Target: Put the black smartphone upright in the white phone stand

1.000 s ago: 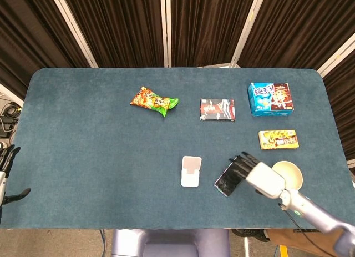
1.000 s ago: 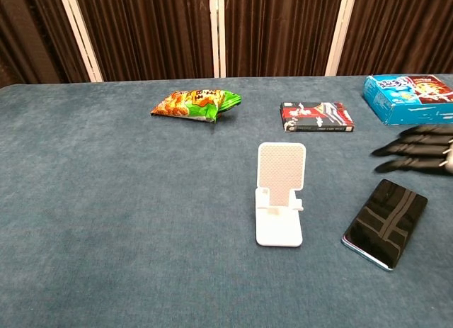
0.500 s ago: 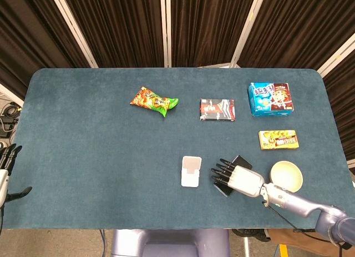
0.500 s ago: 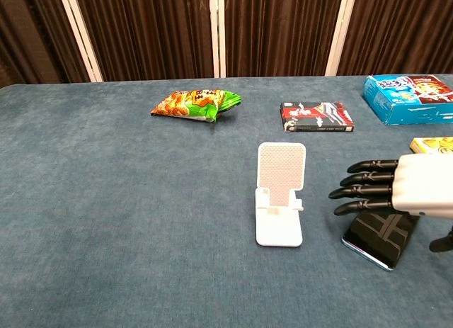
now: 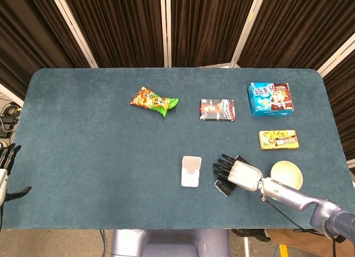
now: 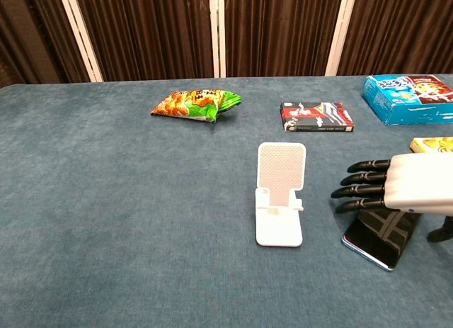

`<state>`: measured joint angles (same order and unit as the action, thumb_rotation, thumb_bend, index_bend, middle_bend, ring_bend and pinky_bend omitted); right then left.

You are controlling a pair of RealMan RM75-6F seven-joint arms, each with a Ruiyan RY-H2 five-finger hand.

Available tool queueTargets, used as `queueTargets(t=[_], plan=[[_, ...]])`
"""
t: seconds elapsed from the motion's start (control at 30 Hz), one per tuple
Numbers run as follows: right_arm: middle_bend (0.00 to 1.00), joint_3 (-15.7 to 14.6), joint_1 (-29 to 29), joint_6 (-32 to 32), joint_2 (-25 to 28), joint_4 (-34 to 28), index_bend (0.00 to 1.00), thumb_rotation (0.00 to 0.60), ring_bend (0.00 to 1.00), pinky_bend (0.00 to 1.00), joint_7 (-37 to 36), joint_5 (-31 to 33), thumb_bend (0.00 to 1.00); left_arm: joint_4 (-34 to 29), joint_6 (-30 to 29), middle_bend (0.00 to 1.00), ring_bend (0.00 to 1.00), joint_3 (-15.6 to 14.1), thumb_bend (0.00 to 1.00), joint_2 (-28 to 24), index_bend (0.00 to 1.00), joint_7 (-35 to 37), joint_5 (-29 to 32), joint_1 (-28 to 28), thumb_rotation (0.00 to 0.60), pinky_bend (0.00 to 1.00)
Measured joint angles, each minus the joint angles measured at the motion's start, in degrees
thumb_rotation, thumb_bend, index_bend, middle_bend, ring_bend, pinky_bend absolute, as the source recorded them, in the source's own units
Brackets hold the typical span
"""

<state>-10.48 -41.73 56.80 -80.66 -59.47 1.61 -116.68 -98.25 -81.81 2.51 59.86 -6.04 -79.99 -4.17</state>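
The black smartphone (image 6: 381, 237) lies flat on the blue table, right of the white phone stand (image 6: 279, 194) (image 5: 191, 171), which stands upright and holds nothing. My right hand (image 6: 396, 190) (image 5: 237, 172) hovers palm-down over the phone with fingers stretched out toward the stand, covering most of it; only the phone's near end (image 5: 222, 187) shows in the head view. The hand holds nothing. My left hand (image 5: 5, 171) sits at the far left table edge, fingers spread, holding nothing.
A green snack bag (image 5: 155, 100), a dark red box (image 5: 217, 109), a blue box (image 5: 270, 99) and a yellow box (image 5: 278, 139) lie across the far half. A cream bowl (image 5: 286, 175) stands just right of my right hand.
My right hand moved left from beside the bowl and came over the phone, then settled a little lower on it. The phone and stand have not moved.
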Motion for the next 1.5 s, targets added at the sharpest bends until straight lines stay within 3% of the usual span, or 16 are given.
queueTargets(t=[0.13, 0.2, 0.33, 0.47, 0.73, 1.1, 1.5], plan=[[0.22, -0.73, -0.28, 0.12, -0.63, 0.48, 0.22, 0.6, 0.13, 0.06, -0.09, 0.45, 0.05, -0.07, 0.14, 0.0, 0.0, 0.1, 0.0, 0.09, 0.0, -0.18, 0.41, -0.09, 0.6, 0.0], [0.32, -1.13, -0.31, 0.75, -0.92, 0.87, 0.32, 0.6, 0.22, 0.1, -0.28, 0.34, 0.14, -0.04, 0.23, 0.0, 0.0, 0.25, 0.0, 0.11, 0.0, -0.15, 0.82, -0.14, 0.6, 0.0], [0.52, -1.89, -0.28, 2.71, -1.77, 2.43, 0.46, 0.6, 0.42, 0.28, -0.69, -0.14, 0.38, 0.02, 0.51, 0.0, 0.0, 0.32, 0.0, 0.16, 0.0, -0.15, 1.07, -0.28, 0.6, 0.0], [0.58, -2.14, 0.13, 5.68, -2.58, 4.38, 0.55, 0.6, 0.48, 0.32, -0.93, -0.54, 0.46, 0.04, 0.75, 0.0, 0.0, 0.27, 0.0, 0.22, 0.0, -0.26, 1.15, -0.4, 0.6, 0.0], [0.58, -2.67, 1.73, 13.79, -3.9, 11.17, 0.58, 0.6, 0.48, 0.34, -0.56, -1.56, 0.5, -0.07, 0.84, 0.0, 0.0, 0.13, 0.0, 0.22, 0.0, -0.28, 1.0, -0.48, 0.6, 0.0], [0.57, -1.3, 4.2, 22.37, -2.44, 13.87, 0.56, 0.6, 0.48, 0.36, 4.95, -0.95, 0.49, -0.37, 0.52, 0.0, 0.0, -0.22, 0.0, -0.07, 0.0, 0.27, 0.24, -0.33, 0.6, 0.0], [0.56, 4.14, 5.98, 33.45, 0.68, 11.74, 0.55, 0.6, 0.48, 0.35, 21.37, -0.17, 0.49, -0.6, 0.07, 0.0, 0.0, -0.35, 0.0, -0.79, 0.0, 1.84, -0.43, -0.08, 0.6, 0.0]])
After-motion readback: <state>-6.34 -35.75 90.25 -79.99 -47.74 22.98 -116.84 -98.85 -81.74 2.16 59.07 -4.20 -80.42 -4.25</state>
